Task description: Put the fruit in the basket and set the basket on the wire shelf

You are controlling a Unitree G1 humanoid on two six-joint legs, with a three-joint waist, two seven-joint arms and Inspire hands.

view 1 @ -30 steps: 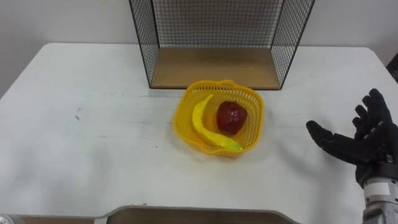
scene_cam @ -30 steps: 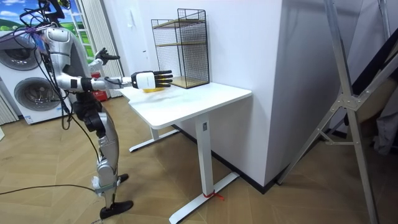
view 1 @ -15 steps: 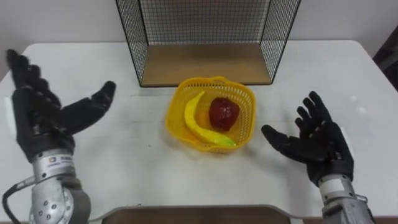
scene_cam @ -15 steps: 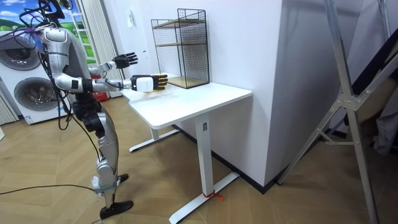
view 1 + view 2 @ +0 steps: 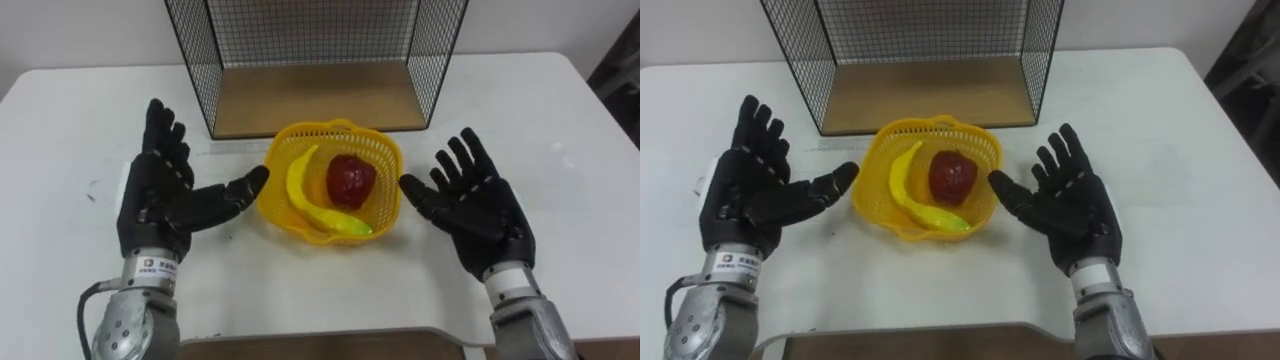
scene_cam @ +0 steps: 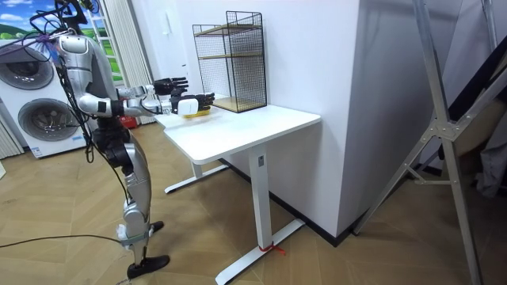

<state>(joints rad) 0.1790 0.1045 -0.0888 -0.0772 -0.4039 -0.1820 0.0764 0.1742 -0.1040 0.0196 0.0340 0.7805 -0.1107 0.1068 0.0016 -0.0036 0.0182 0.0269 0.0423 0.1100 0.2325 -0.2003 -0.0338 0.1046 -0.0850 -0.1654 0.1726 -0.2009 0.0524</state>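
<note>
A yellow plastic basket (image 5: 389, 163) (image 5: 862, 196) sits on the white table (image 5: 80, 120) in front of the wire shelf (image 5: 310, 95). Inside it lie a yellow banana (image 5: 305, 195) and a dark red apple (image 5: 350, 180). My left hand (image 5: 168, 200) is open, palm turned toward the basket, its thumb tip close to the basket's left rim. On the other side my right hand (image 5: 475, 212) is open too, its thumb just beside the right rim. Neither hand holds anything. In the room view I stand at the table's end with both arms stretched out.
The wire shelf's wooden bottom board (image 5: 312, 100) lies just behind the basket, and its mesh side walls (image 5: 193, 60) rise at left and right. White table surface spreads to both sides. The near table edge (image 5: 330, 340) runs under my wrists.
Both hands have moved inward to flank the basket, the left one by a long way. The camera has shifted a little, so the whole scene sits differently.
</note>
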